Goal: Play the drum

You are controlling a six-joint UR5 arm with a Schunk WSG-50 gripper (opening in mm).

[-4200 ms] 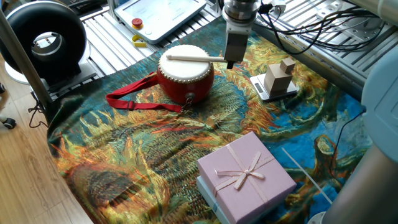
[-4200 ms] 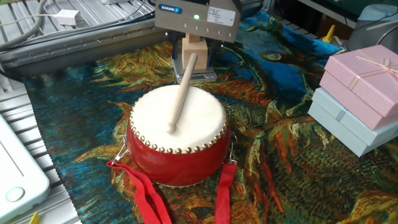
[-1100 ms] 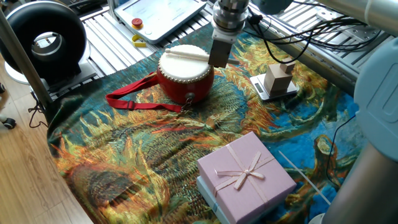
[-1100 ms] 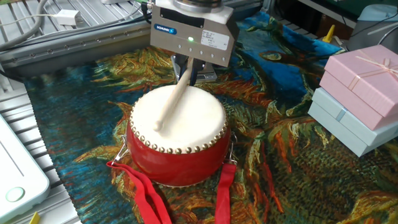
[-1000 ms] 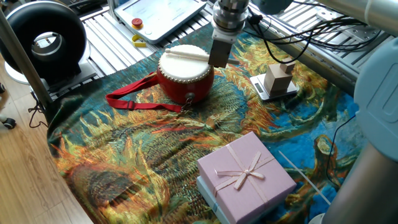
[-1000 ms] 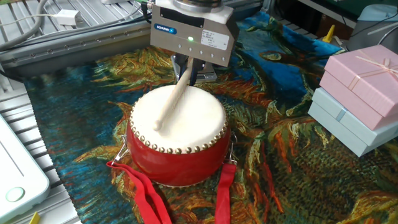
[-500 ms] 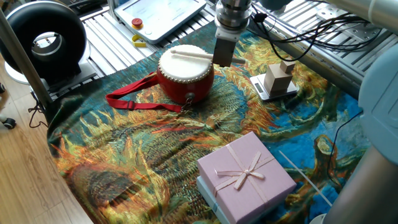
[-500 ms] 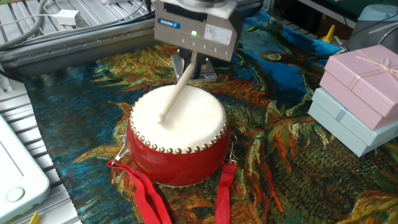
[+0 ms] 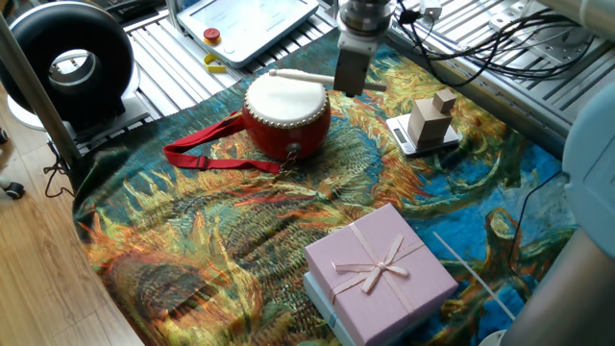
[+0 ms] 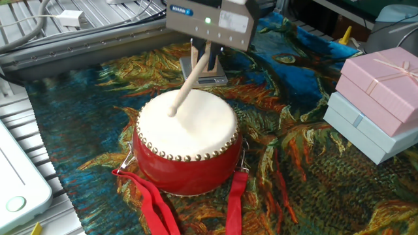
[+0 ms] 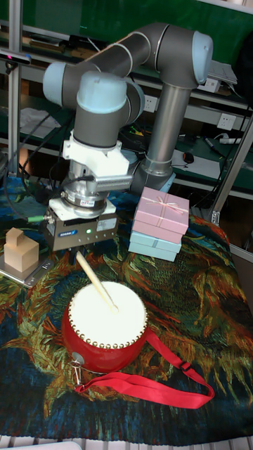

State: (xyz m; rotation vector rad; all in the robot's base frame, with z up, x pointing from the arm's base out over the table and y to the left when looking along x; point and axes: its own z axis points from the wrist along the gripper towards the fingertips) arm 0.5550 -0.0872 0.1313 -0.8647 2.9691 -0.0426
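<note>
Three fixed cameras look down from different sides at the drum (image 9: 285,113).

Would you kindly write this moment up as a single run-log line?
task: play the drum | gripper: shut on drumstick | stick tip: over the skin of the drum, contact unclear | lilac gift box: untouched

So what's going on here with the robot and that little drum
The robot arm is lifting its stick off the drum. Its gripper has its jaws shut on a wooden drumstick, angled down over the red drum on the patterned cloth. The stick's tip is at or just above the cream skin; contact can't be confirmed. The lilac gift box and the wooden blocks sit off to the side, untouched.
</note>
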